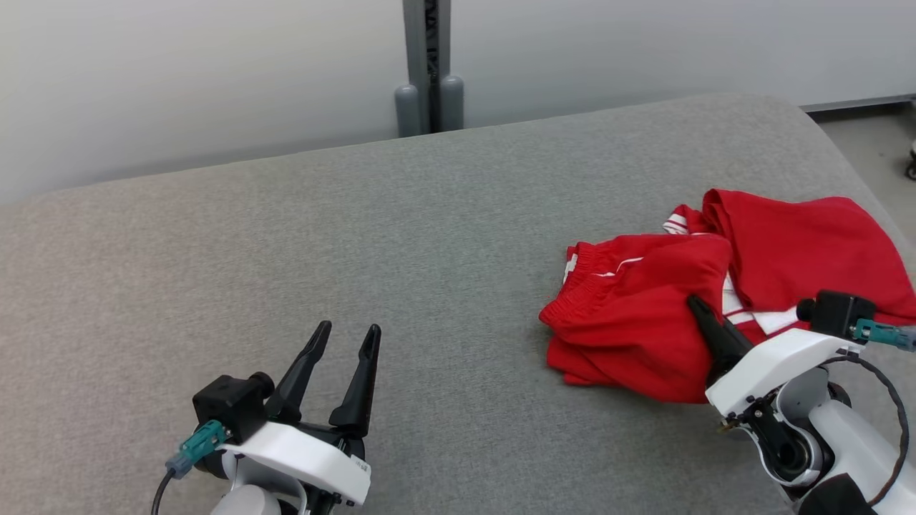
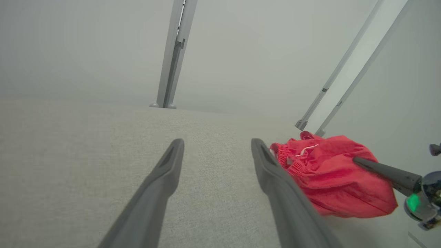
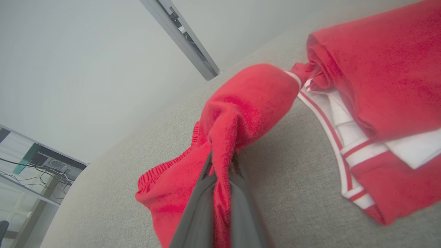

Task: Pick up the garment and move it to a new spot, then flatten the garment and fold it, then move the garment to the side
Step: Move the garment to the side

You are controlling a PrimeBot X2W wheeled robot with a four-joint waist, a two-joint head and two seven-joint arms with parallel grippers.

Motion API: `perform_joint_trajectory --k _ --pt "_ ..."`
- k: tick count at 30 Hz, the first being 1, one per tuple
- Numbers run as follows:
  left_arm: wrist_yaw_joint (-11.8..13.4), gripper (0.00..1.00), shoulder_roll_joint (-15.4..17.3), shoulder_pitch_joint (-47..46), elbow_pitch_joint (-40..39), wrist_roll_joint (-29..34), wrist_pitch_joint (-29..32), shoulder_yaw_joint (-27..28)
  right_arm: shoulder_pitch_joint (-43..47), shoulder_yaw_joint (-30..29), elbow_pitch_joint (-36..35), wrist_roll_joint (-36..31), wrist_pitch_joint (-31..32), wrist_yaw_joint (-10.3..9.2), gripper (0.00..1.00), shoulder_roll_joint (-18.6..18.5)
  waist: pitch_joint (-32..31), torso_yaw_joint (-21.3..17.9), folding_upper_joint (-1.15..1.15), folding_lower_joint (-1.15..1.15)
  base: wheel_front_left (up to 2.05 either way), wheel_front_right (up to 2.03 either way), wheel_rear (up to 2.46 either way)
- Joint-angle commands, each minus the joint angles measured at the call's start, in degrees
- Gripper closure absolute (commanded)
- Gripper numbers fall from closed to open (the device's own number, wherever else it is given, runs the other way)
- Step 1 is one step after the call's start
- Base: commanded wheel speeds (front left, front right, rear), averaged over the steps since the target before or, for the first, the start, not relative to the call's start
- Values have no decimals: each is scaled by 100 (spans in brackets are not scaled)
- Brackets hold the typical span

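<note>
Red shorts point(image 1: 787, 250) with white side stripes and a gathered elastic waistband hang bunched from the right end effector above the right part of the grey fabric-covered surface point(image 1: 358, 236), near its rounded far-right corner. The right end effector point(image 1: 705, 315) has its two dark fingers pressed together on a fold of the red cloth at the near edge of the bundle. In the right wrist view the pinched fabric runs up between the fingers point(image 3: 203, 193), and the shorts point(image 3: 255, 96) are raised off the surface. Another red garment, with white bands, lies folded to the right. The left end effector point(image 1: 349, 332) is at the lower left over bare surface, well apart from the shorts. Its fingers are spread wide and hold nothing. From the left wrist view, the shorts point(image 2: 330, 179) sit just beyond the right-hand finger point(image 2: 275, 179), with the right end effector point(image 2: 358, 160) biting into them from the right. A grey post point(image 1: 429, 64) stands against the pale wall point(image 1: 215, 71) behind the surface.
</note>
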Motion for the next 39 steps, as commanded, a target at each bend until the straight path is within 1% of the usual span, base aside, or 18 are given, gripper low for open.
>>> perform_joint_trajectory --k 1,3,9,16,22,27,33,39 --pt "23 0 41 -45 -24 20 2 15 70 -6 -42 -50 17 1 100 -62 33 -182 0 0 0 0 0" --pt "18 0 45 -66 -26 22 10 1 6 71 -248 -203 123 1 100 -149 65 -346 0 0 0 0 0" --pt "-3 0 26 -149 11 22 0 -30 -177 225 -559 -417 470 1 100 -353 112 -557 0 0 0 0 0" --pt "-16 0 24 -200 38 20 -15 -46 -535 514 -811 -599 853 1 100 -669 204 -646 0 0 0 0 0" --pt "-41 0 46 -325 45 37 12 -66 -1090 928 -1018 -536 1236 1 100 -1106 425 -678 0 0 0 0 0" --pt "-69 0 42 -417 64 60 15 -97 -1621 1333 -778 -595 1415 1 100 -1495 588 -674 0 0 0 0 0" --pt "-96 0 50 -499 99 55 -1 -93 -2097 1745 -338 -671 1406 0 100 -1763 731 -676 0 0 0 0 0" --pt "-107 0 41 -558 121 51 -12 -96 -2499 2145 40 -767 1260 0 100 -1920 842 -697 0 0 0 0 0"
